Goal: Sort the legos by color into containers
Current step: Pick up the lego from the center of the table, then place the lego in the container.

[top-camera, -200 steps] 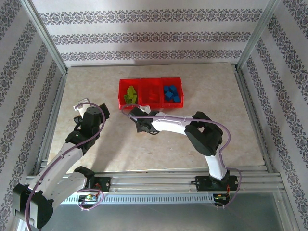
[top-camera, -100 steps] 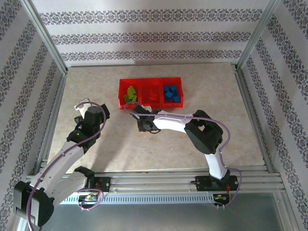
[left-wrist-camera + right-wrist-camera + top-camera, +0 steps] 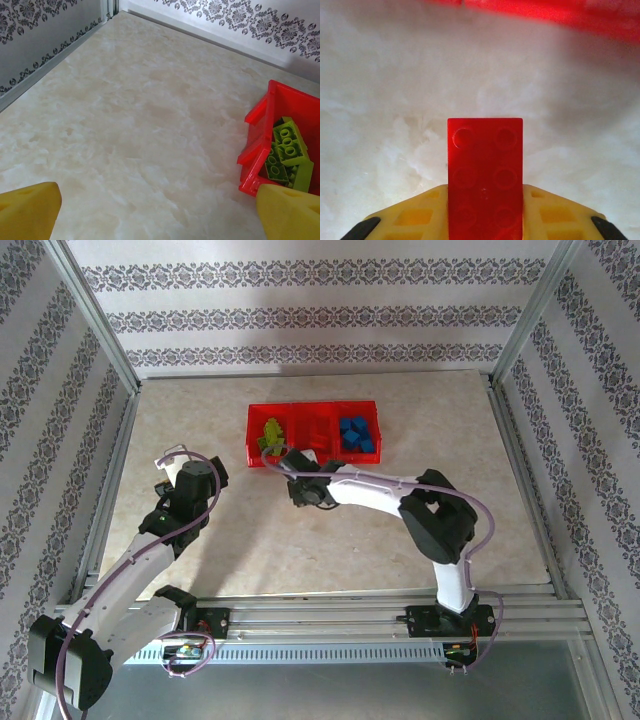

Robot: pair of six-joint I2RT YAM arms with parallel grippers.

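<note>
Right gripper [image 3: 485,212]: fingers pressed in on the rear end of a red brick [image 3: 485,170], pinching it across its narrow width. Studs faced up. Most of the brick stuck out ahead of the fingertips. Could not tell whether it rested on the table [image 3: 125,100] or hung just clear of it.

Tray [image 3: 312,407] lay just ahead of this gripper; its near wall showed as a blurred red band across the top of the wrist view. From overhead, the gripper [image 3: 303,490] sat just short of the seam between the left and middle compartments. Green bricks [image 3: 287,142] were ahead and to its left, blue bricks [image 3: 355,433] ahead and well to its right. Contents of the middle compartment were hard to read, red on red.

Left gripper [image 3: 157,215]: fingers spread wide, holding nothing, over bare table, the green corner of the tray ahead and to its right.

Risks, as judged:
- Grip takes only the back of the brick, so the long front could swing or slip out on a quick move.
- A low carry forward would strike the near wall and knock the brick loose or shove the tray.
- Being so close to the seam, a release slightly to the left would put red among the green.
</note>
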